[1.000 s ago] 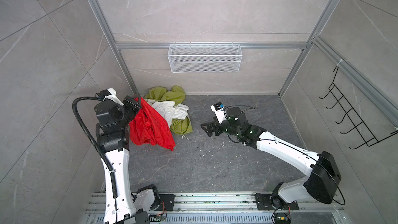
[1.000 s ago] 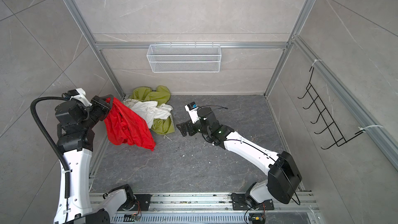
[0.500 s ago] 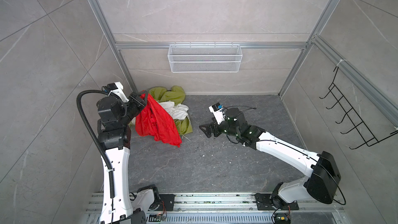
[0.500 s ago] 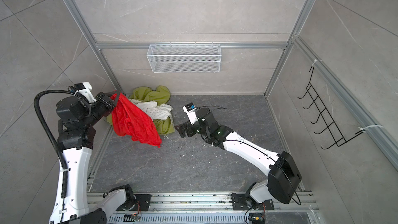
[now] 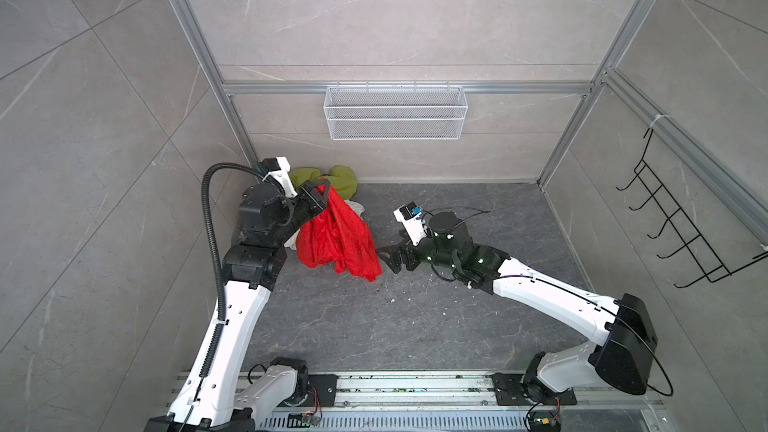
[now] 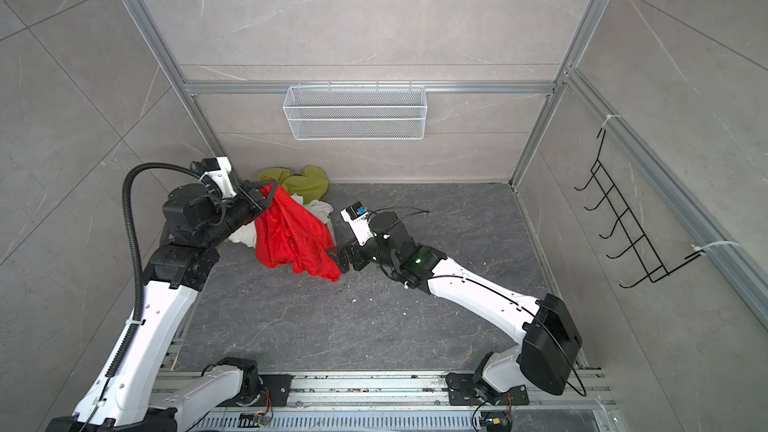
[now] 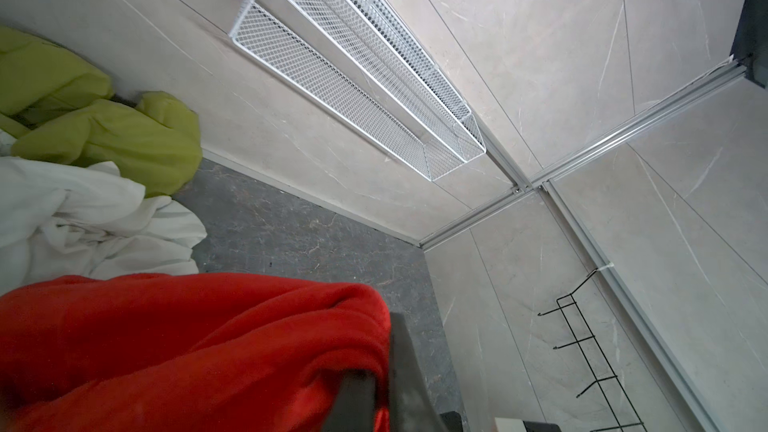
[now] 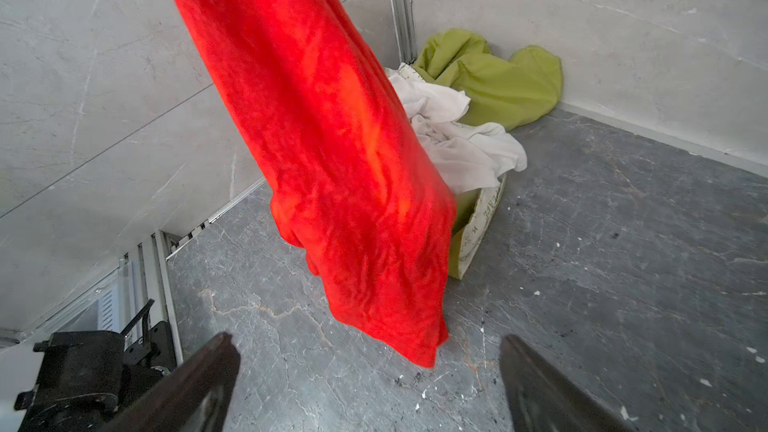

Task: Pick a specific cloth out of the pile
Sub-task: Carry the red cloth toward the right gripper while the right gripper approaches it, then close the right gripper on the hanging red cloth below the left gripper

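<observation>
Red cloth (image 5: 338, 238) hangs above the surface (image 5: 374, 326), top pinched in the closed jaws of the left gripper (image 5: 321, 192), beside the pile (image 5: 343, 176). Right gripper (image 5: 387, 261) jaws wide, empty, near its hem.

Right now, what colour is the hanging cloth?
The cloth is bright red; right wrist view shows best.

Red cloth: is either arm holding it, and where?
The left end effector pinches the red cloth by its bunched top; the rest hangs free. The right end effector is open and empty.
</observation>
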`<action>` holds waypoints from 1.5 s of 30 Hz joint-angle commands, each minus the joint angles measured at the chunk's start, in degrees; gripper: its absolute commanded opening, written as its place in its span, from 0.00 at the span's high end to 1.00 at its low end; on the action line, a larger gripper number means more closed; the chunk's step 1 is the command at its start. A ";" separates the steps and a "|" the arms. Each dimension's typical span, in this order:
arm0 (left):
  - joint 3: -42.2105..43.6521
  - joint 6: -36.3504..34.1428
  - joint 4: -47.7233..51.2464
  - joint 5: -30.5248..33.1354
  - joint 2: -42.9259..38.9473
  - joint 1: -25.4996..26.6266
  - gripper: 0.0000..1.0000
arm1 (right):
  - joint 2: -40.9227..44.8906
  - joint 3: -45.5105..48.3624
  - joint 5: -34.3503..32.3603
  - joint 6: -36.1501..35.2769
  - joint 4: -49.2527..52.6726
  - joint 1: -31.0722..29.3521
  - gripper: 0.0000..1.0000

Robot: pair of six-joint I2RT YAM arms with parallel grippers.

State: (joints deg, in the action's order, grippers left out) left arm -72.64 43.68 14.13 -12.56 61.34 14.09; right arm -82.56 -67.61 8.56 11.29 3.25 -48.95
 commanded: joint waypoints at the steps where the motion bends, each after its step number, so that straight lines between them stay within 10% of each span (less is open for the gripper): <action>1: -1.13 -1.91 -6.62 4.51 1.27 4.18 1.00 | 2.75 -1.62 -1.52 -0.60 0.27 -0.37 0.00; 23: -7.57 -4.71 -10.20 11.02 11.69 21.38 1.00 | 2.79 -3.75 -13.86 -1.09 2.42 -1.60 0.08; 45: -9.37 -5.64 -10.07 11.42 12.27 22.96 1.00 | 0.83 -5.60 -20.73 -1.18 4.26 -1.62 0.82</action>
State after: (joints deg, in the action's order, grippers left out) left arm -79.81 39.75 8.80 -1.56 75.18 36.77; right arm -82.15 -71.33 -10.76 10.09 6.72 -50.26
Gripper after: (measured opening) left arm 0.058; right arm 0.204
